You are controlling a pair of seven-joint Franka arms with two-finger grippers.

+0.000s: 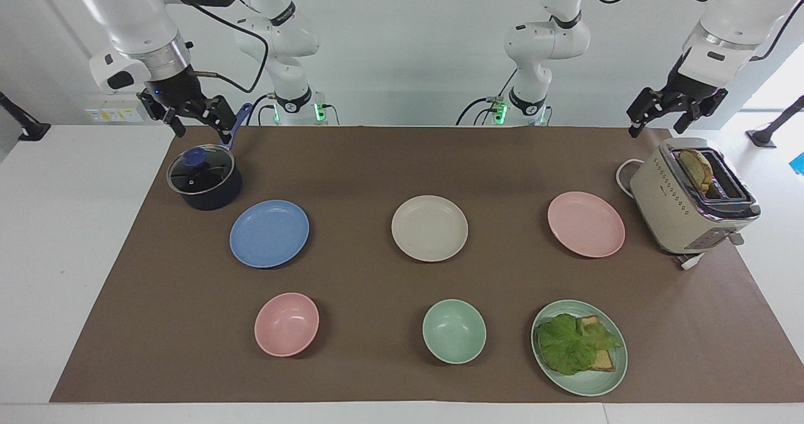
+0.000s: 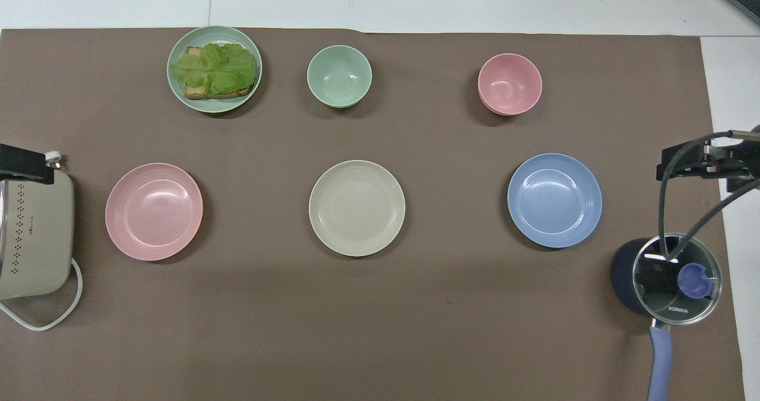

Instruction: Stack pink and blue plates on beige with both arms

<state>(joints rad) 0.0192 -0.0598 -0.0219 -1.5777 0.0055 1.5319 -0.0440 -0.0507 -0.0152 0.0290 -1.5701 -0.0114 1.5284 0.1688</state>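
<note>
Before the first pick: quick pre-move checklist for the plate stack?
1. Beige plate bare, mid-mat: ok.
2. Pink plate lying flat, nothing on it, toward the left arm's end: ok.
3. Blue plate lying flat, nothing on it, toward the right arm's end: ok.
4. Left tool open, holding nothing, raised over the toaster: ok.
5. Right tool open, holding nothing, raised over the lidded saucepan: ok.
6. Saucepan close beside blue plate, crowding the approach: not ok.

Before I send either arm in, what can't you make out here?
- Toaster: overhead view, cut off by the picture's edge; slots unseen.
- Pot handle: overhead view, its end runs off the bottom edge.
- Toast on the green plate: both views, mostly under lettuce.
- Pot contents: glass lid too dark.
</note>
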